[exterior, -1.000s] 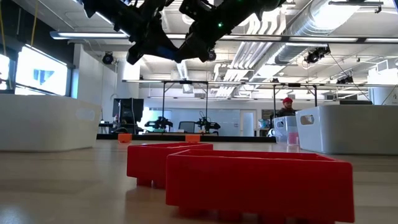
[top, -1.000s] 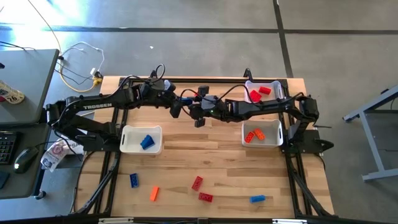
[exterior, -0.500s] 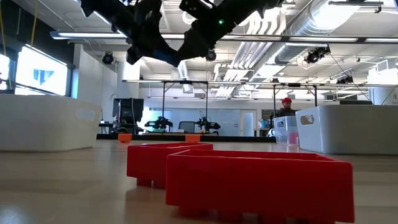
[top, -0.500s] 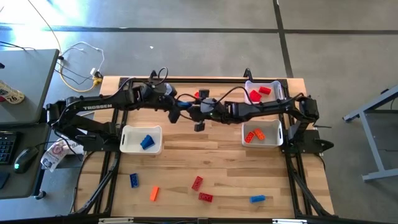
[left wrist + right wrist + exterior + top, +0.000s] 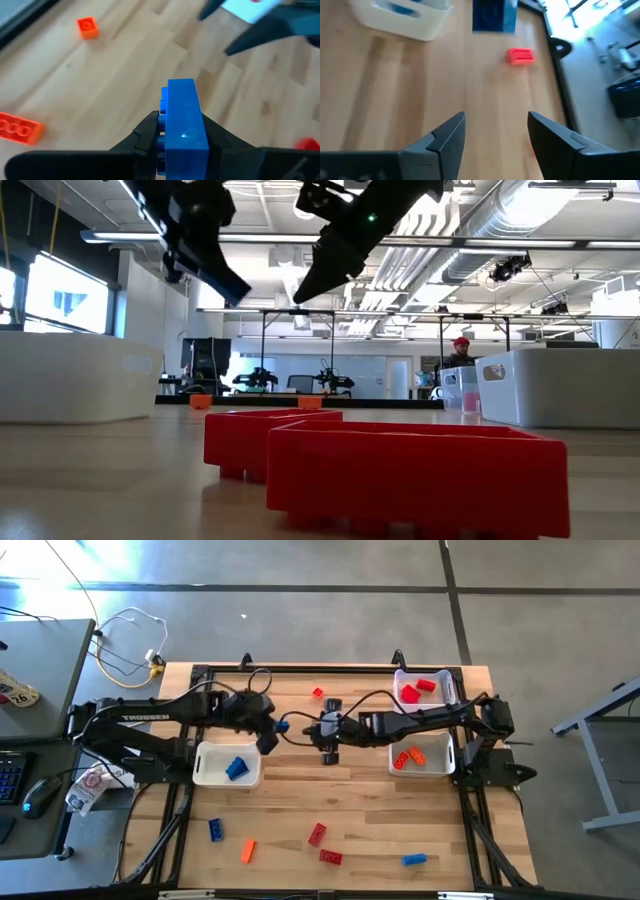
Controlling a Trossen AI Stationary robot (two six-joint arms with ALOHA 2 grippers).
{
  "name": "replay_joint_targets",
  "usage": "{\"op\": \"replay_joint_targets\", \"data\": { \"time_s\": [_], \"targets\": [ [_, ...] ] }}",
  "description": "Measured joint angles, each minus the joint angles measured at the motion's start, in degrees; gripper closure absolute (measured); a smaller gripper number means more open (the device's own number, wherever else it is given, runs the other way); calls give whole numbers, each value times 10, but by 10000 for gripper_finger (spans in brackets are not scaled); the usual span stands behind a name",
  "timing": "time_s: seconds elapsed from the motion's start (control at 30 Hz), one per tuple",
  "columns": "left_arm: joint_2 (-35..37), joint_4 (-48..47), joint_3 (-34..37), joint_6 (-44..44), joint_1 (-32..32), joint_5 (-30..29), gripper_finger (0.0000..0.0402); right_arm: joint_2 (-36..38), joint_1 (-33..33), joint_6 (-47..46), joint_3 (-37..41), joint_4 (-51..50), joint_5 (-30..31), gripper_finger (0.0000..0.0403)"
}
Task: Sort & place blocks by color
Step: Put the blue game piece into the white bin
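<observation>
Table (image 5: 330,775): light wooden top, both arms reaching toward its middle from opposite sides.
Left arm: stretched across from the left edge, its wrist above the table near the centre.
Right arm: stretched in from the right edge, wrist just beside the left arm's, both raised off the wood.
Left gripper (image 5: 181,131): fingers clamped on a blue block (image 5: 182,120), which stands up on end between them — in the high view it shows as a small blue spot between the two wrists.
Right gripper (image 5: 496,131): fingers spread apart, nothing between them, bare wood below.
Left bin (image 5: 206,753): white, on the left half of the table — holds blue blocks (image 5: 236,768).
Near right bin (image 5: 446,747): white, holds orange blocks (image 5: 409,757).
Far right bin (image 5: 402,679): at the far right corner, holds red blocks (image 5: 418,689).
Loose blocks, near edge: a blue one (image 5: 215,830), an orange one (image 5: 248,851), two red ones (image 5: 317,834) close together, another blue (image 5: 414,860) further right.
Loose blocks, far side: one small red block (image 5: 318,693) and a longer one near the far edge.
</observation>
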State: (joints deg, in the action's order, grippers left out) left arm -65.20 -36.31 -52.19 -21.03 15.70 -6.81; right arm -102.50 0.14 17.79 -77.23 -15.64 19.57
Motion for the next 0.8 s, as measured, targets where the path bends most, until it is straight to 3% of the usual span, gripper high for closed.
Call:
{"op": "replay_joint_targets", "data": {
  "time_s": [0.57, 0.8],
  "targets": [
    [47, -197, 0, -203, -133, -14, 330, 0, 2, -10, 0, -55, -322, 203],
    [39, -260, 0, -273, -172, -15, 330, -1, 30, -8, 0, -63, -336, 203]
  ]
}}
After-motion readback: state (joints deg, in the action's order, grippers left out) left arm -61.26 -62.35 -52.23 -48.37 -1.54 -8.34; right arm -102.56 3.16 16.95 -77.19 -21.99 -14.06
